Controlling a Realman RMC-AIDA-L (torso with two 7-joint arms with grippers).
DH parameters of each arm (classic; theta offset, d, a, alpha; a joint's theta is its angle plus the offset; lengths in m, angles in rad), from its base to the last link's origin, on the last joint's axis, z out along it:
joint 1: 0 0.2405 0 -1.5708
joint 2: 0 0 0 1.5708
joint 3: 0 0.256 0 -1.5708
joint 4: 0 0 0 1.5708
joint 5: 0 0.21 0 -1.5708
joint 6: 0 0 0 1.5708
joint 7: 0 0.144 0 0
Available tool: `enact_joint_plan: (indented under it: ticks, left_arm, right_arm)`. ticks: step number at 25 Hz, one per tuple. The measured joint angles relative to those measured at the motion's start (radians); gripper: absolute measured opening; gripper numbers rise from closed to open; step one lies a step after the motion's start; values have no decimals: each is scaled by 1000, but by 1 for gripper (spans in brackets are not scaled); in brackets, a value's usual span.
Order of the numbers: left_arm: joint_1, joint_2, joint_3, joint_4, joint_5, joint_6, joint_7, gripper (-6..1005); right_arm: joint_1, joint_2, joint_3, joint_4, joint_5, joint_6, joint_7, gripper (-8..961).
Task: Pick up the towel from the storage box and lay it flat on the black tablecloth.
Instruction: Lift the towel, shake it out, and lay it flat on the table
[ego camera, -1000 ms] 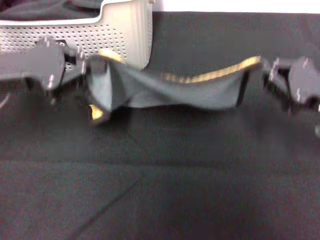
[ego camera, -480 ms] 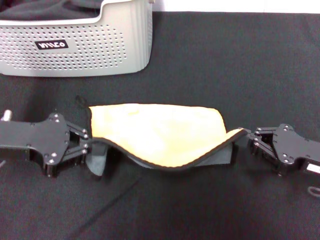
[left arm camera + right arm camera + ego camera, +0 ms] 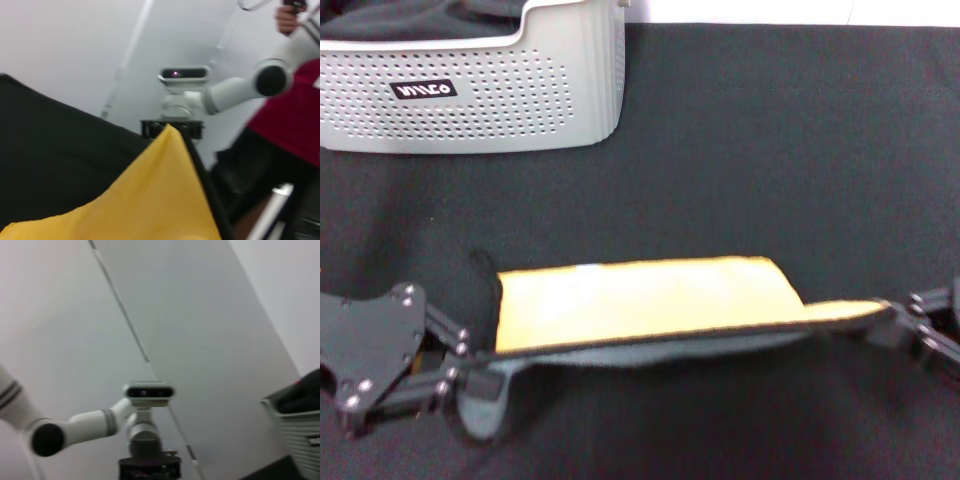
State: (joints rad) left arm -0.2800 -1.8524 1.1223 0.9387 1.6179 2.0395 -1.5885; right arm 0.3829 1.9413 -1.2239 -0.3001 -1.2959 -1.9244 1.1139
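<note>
The towel [image 3: 640, 298] hangs stretched between my two grippers just above the black tablecloth [image 3: 770, 150], orange-yellow face up, with its black-edged near hem taut and a grey strip showing below it. My left gripper [image 3: 470, 375] is shut on the towel's near left corner. My right gripper [image 3: 903, 322] is shut on the near right corner at the picture's right edge. The storage box [image 3: 470, 95], light grey and perforated, stands at the far left, well behind the towel. In the left wrist view the towel [image 3: 150, 200] fills the foreground.
Dark fabric lies inside the storage box. A person in red [image 3: 295, 115] stands beyond the table on my right side. The tablecloth [image 3: 50, 145] stretches wide around the towel.
Both grippers have pulled the towel from beside the storage box toward the near side of the tablecloth. It has turned orange face up and stretched out flatter.
</note>
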Motion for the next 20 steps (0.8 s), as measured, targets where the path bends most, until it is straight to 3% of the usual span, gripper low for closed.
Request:
enact_joint_plan:
  ticks: [2, 4, 9, 11, 20]
  left_arm:
    - [6, 33, 92, 12, -74, 0, -16, 24]
    - [8, 52, 147, 30, -119, 0, -20, 24]
    - [16, 99, 259, 114, -231, 2, -38, 24]
    - [18, 129, 309, 156, -285, 2, -59, 25]
    - [47, 211, 340, 356, -419, 2, -201, 25]
  right_arm:
    - [-11, -11, -1, -2, -14, -56, -9, 5]
    - [-21, -14, -1, -9, -28, -91, -20, 5]
    - [-60, -8, -2, -56, -47, -174, -49, 4]
    - [-73, -7, -3, -68, -47, -198, -57, 4]
    - [-124, 10, -15, -138, -60, -227, -73, 4]
